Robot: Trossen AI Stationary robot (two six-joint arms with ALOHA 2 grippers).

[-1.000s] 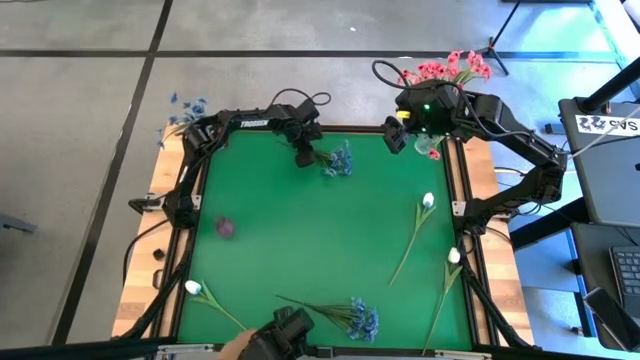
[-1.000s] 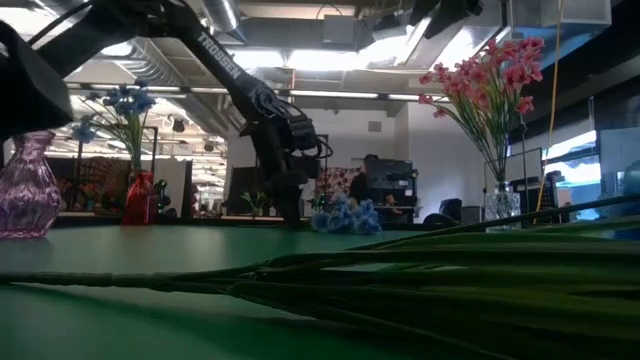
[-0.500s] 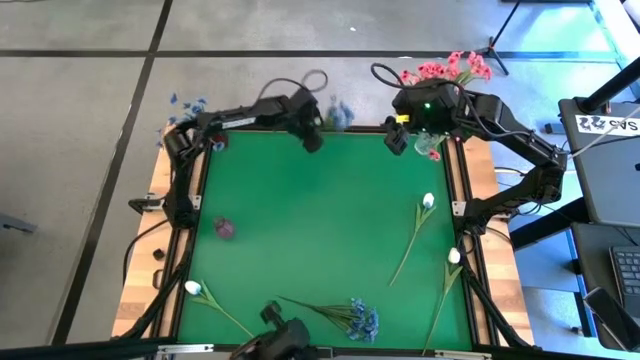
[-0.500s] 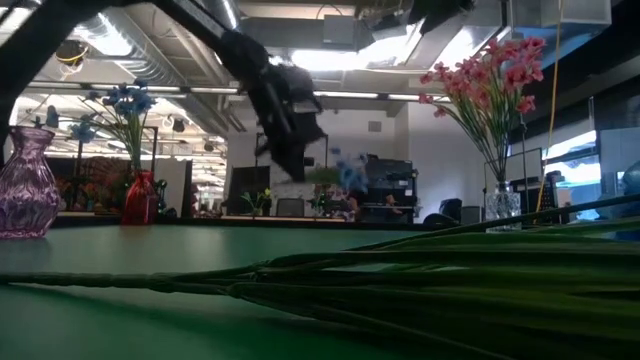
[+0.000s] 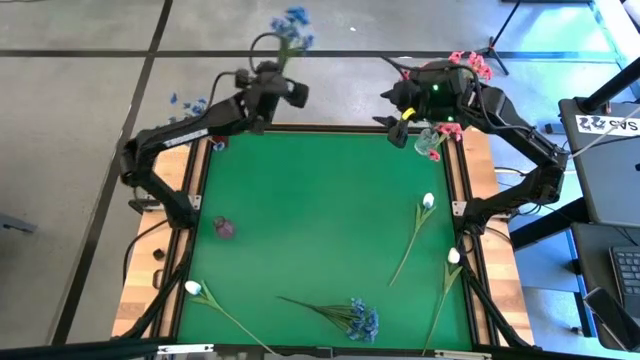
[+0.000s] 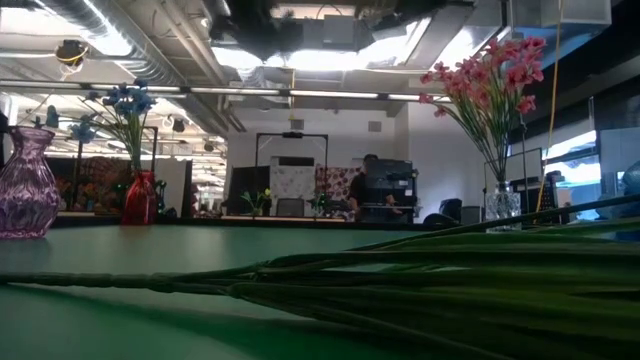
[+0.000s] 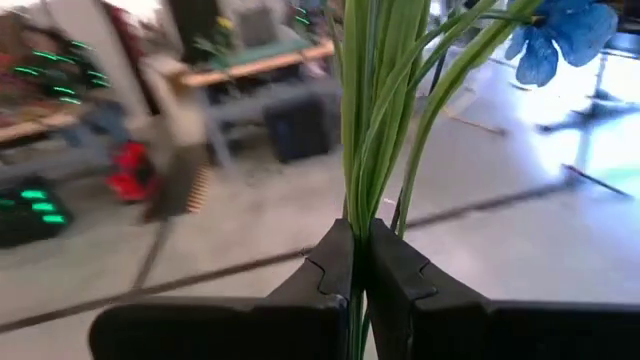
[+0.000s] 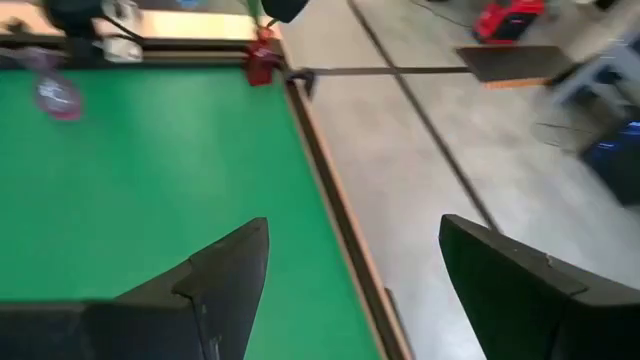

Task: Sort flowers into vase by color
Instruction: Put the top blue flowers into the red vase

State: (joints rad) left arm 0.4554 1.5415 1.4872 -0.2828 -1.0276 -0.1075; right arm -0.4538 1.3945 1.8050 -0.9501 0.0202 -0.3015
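Note:
My left gripper [image 5: 277, 78] is raised over the table's far left edge and is shut on a blue flower sprig [image 5: 290, 22]; its blue blooms [image 7: 560, 30] stand past the fingers. My right gripper [image 5: 400, 112] hangs open near the far right corner, beside the clear vase [image 5: 432, 148] of pink flowers [image 6: 490, 75]. A red vase [image 6: 138, 197] holds blue flowers [image 6: 125, 100]. A purple vase [image 5: 226, 228] stands at the left. On the table lie another blue sprig [image 5: 360, 318] and white flowers [image 5: 428, 200] [image 5: 453, 256] [image 5: 193, 288]. My left gripper pinches the sprig's bundle of thin green stems [image 7: 356, 225] between its two fingers [image 7: 395, 280], well short of the blooms. The stems run on out past the fingertips to the blooms. The sprig is lifted clear of the table.
The table has a raised dark frame [image 5: 460, 200] and wooden side boards [image 5: 140, 290]. The stems of the near blue sprig [image 6: 420, 270] fill the low view's foreground. A desk [image 5: 610, 150] stands beyond the right edge.
My left gripper has risen from the table near its far edge and swung toward the far left corner, tipping from pointing down to about level. The blue sprig has gone up with it, lifted clear. A person's hand at the near edge has left the view.

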